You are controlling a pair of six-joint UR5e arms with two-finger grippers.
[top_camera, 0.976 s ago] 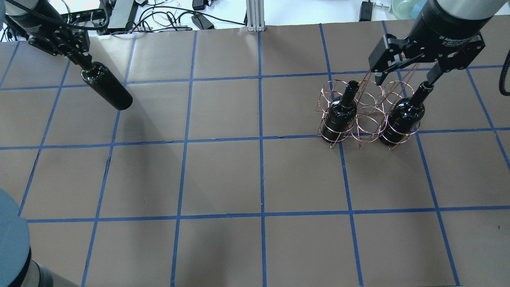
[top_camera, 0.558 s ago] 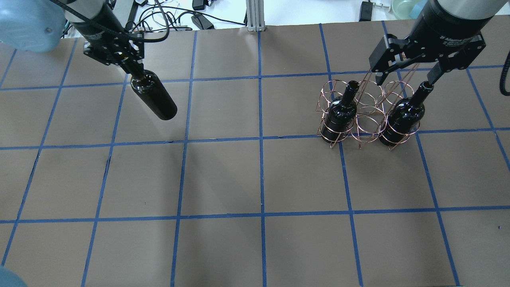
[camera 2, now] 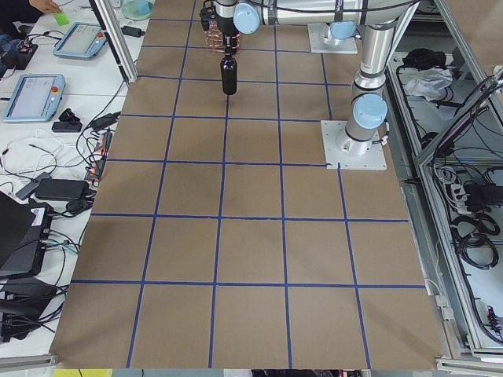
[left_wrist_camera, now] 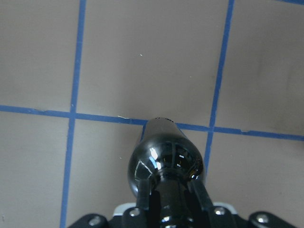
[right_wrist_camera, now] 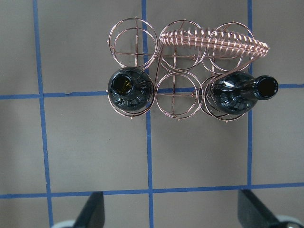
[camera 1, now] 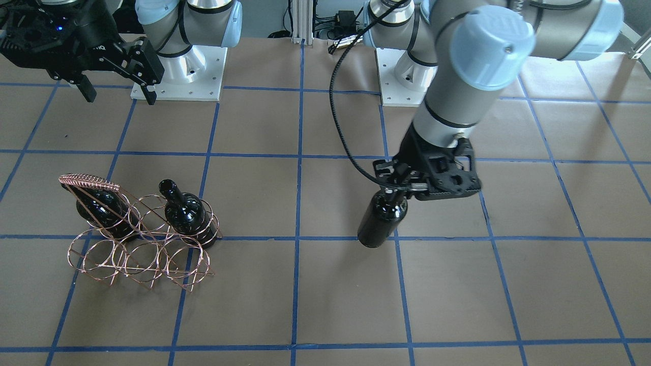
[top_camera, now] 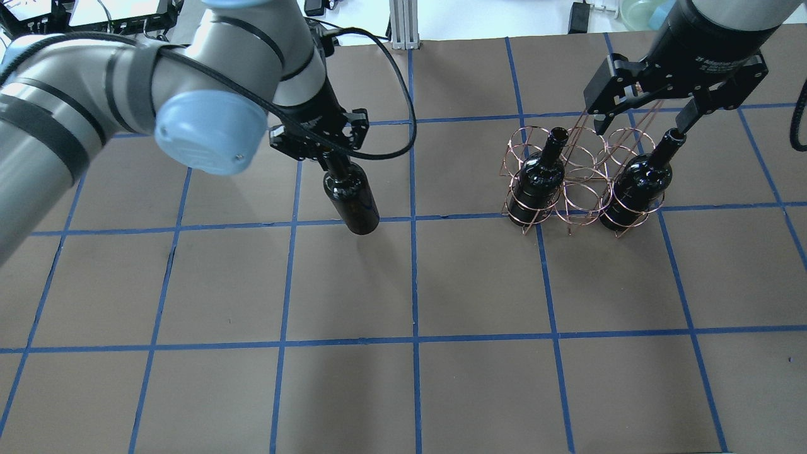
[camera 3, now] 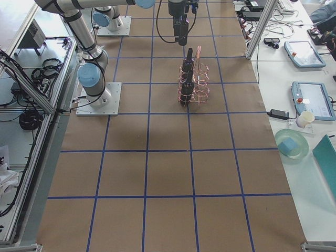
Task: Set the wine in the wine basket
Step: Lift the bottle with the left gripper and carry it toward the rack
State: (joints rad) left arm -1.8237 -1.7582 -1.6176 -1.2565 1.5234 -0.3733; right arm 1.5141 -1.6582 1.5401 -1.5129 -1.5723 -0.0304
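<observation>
My left gripper [top_camera: 332, 162] is shut on the neck of a near-black wine bottle [top_camera: 353, 205]. It holds the bottle upright above the table, left of centre. The bottle also shows in the front view [camera 1: 380, 221] and the left wrist view [left_wrist_camera: 166, 161], with fingers [left_wrist_camera: 199, 194] clamped on its neck. The copper wire wine basket [top_camera: 581, 185] stands at the right. It holds two more bottles, one at each end of its near row [top_camera: 537, 176] [top_camera: 635, 189]; the middle ring is empty. My right gripper [top_camera: 643, 112] is open and empty, above the basket's far side.
The basket's coil-wrapped handle [right_wrist_camera: 213, 42] leans over its far row of rings. The arm base plates [camera 1: 178, 76] [camera 1: 407, 76] sit at the robot side. Cables and an aluminium post [top_camera: 403, 25] lie beyond the table's far edge.
My left arm has carried the bottle rightward from the far left of the table to near the centre line. The right gripper and the basket have not moved.
</observation>
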